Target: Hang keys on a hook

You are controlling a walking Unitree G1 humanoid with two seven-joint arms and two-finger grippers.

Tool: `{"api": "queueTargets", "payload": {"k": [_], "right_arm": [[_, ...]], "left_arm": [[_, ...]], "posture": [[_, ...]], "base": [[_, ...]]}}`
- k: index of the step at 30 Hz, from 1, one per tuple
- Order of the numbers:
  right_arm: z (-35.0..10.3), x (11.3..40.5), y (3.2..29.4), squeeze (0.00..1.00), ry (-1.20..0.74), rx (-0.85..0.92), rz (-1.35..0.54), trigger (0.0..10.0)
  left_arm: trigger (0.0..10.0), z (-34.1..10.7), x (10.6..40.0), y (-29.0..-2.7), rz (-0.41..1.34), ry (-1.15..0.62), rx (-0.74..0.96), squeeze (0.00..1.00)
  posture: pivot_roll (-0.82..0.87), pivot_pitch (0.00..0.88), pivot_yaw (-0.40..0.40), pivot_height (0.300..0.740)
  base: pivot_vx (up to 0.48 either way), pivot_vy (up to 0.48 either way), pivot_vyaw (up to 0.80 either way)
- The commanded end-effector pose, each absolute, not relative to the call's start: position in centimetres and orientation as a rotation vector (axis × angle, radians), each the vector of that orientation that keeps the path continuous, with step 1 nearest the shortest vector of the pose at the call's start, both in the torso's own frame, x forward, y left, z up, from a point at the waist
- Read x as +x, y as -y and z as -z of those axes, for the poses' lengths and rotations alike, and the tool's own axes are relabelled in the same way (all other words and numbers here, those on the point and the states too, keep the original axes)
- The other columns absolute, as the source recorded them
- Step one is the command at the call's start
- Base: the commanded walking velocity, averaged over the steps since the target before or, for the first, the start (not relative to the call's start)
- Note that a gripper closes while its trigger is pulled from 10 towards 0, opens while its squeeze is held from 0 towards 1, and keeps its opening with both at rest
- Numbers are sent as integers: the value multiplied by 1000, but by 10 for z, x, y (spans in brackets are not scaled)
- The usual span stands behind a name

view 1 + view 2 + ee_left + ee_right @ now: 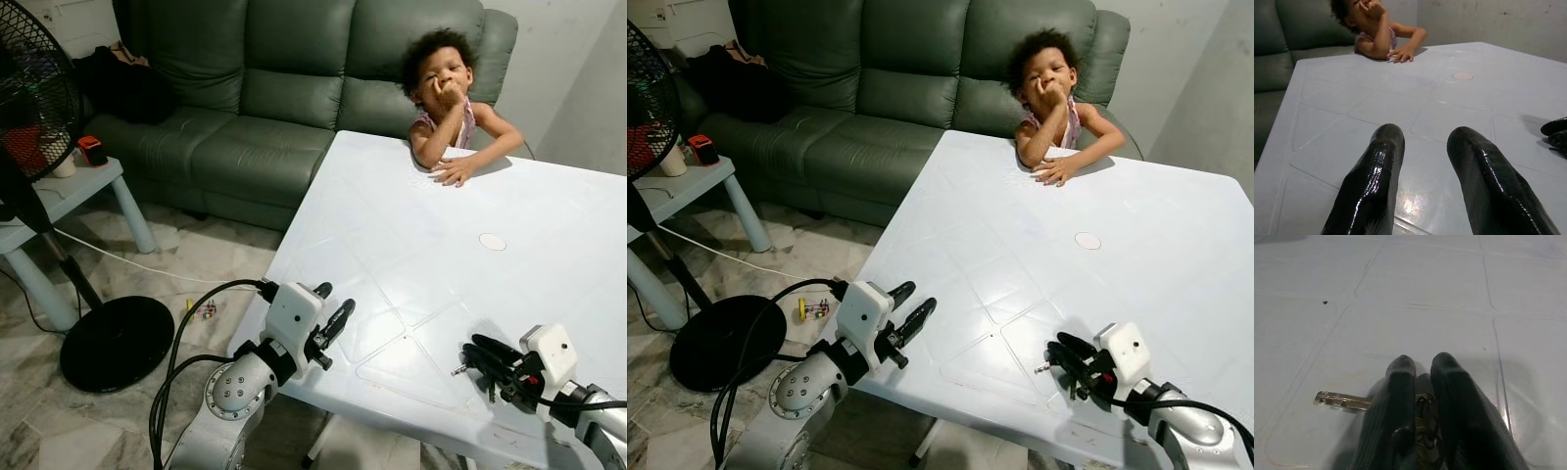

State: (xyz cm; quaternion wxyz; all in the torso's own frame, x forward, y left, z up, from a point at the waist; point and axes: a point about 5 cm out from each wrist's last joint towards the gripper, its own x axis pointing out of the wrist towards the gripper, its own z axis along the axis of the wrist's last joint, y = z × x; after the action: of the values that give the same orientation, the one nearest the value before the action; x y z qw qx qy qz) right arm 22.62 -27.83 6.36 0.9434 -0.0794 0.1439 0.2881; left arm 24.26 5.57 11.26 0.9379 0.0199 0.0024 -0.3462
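Note:
My right gripper [482, 360] is low over the white table [421, 245] near its front edge, shut on a bunch of keys [1422, 406]. One key [1342, 400] sticks out sideways from between the black fingers [1400, 382], just above the tabletop; its tip [458, 371] shows in the eye views. My left gripper [331, 315] is open at the table's front left corner with nothing between its fingers [1376, 166]. I see no hook.
A child [446, 93] leans on the table's far edge, one hand on the top. A small white disc [493, 241] lies mid-table. A green sofa [255, 98] stands behind; a black floor fan [39, 147] and a light blue side table [73, 191] are on the left.

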Motion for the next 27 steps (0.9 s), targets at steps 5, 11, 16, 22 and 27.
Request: {"api": "queueTargets", "payload": {"k": [5, 11, 16, 22, 27], "right_arm": [[-64, 224, 284, 0, -312, -166, -586, 0], [-75, 237, 285, 0, -223, -78, -505, 0], [-85, 245, 283, 0, -147, -5, -459, 0], [-95, 254, 287, 0, -86, 2, -382, 0], [-91, 255, 287, 0, -118, -34, -370, 10000]], "left_arm": [[10000, -118, 243, -54, 711, 21, 46, 0], [10000, -119, 244, -54, 706, 25, 47, 0], [10000, -119, 243, -54, 702, 26, 48, 0], [10000, -119, 243, -55, 696, 27, 49, 0], [10000, -119, 243, -55, 695, 28, 51, 0]], "posture": [[53, 0, -39, 740], [55, 0, -41, 740], [61, 0, -45, 740], [62, 0, -47, 740], [64, 0, -49, 740]], "base": [[0, 0, 0], [0, 0, 0], [0, 0, 0], [0, 0, 0], [0, 0, 0]]}}
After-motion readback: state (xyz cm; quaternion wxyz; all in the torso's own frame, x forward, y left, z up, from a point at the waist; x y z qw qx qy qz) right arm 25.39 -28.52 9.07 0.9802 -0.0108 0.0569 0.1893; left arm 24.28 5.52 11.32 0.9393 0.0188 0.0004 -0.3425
